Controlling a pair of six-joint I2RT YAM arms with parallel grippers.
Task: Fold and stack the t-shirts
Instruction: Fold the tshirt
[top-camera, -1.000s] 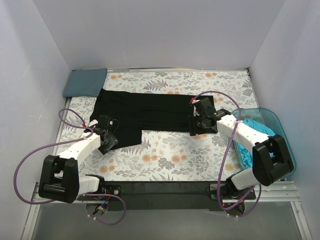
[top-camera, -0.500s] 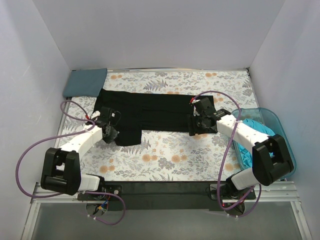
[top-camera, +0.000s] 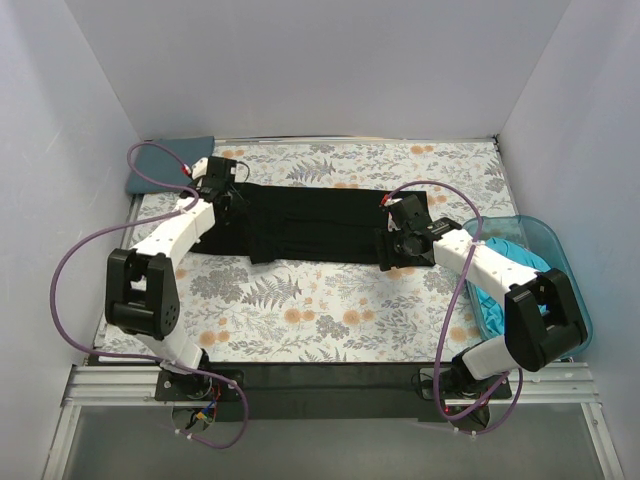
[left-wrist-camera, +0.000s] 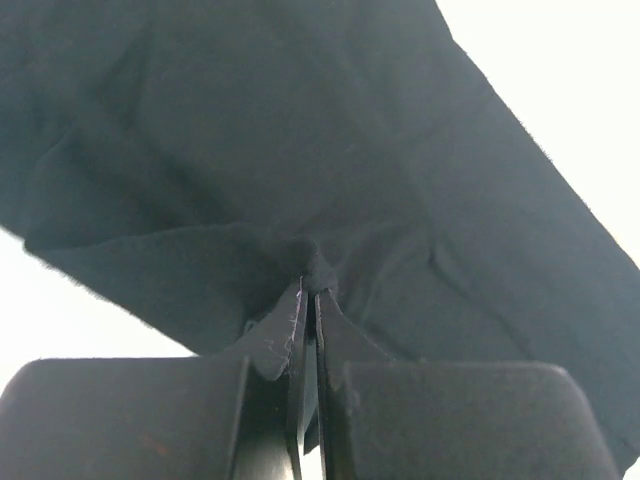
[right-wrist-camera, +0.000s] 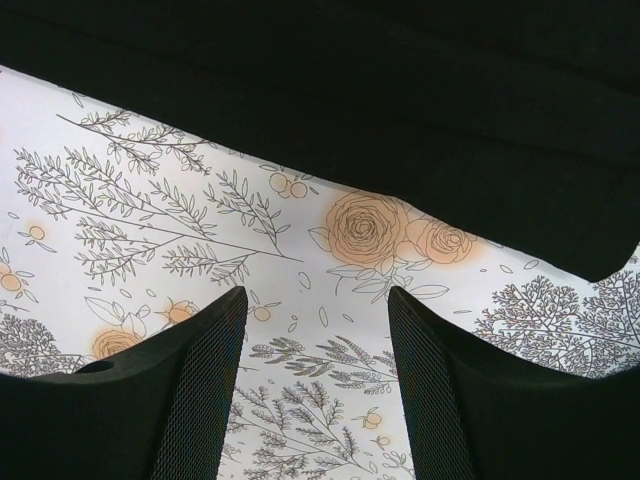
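Note:
A black t-shirt (top-camera: 320, 225) lies stretched in a long band across the floral table cloth (top-camera: 330, 310). At its far-left end my left gripper (top-camera: 228, 192) is shut on a pinch of that black cloth. In the left wrist view the gripper (left-wrist-camera: 311, 290) has its fingers pressed together on a small bunched fold, with the black t-shirt (left-wrist-camera: 300, 130) spread beyond. My right gripper (top-camera: 388, 258) stands open at the shirt's near-right edge. In the right wrist view this gripper (right-wrist-camera: 315, 300) has only floral cloth between its fingers, and the black t-shirt (right-wrist-camera: 400, 90) lies just past their tips.
A folded slate blue-grey t-shirt (top-camera: 168, 165) sits in the back-left corner. A translucent teal tub (top-camera: 565, 260) at the right holds a turquoise t-shirt (top-camera: 505, 270). White walls close in three sides. Purple cables loop off both arms.
My left gripper shut on the shirt's near-left flap and carried it up to the far left, folding it over the shirt. The right gripper stayed in place and opened slightly.

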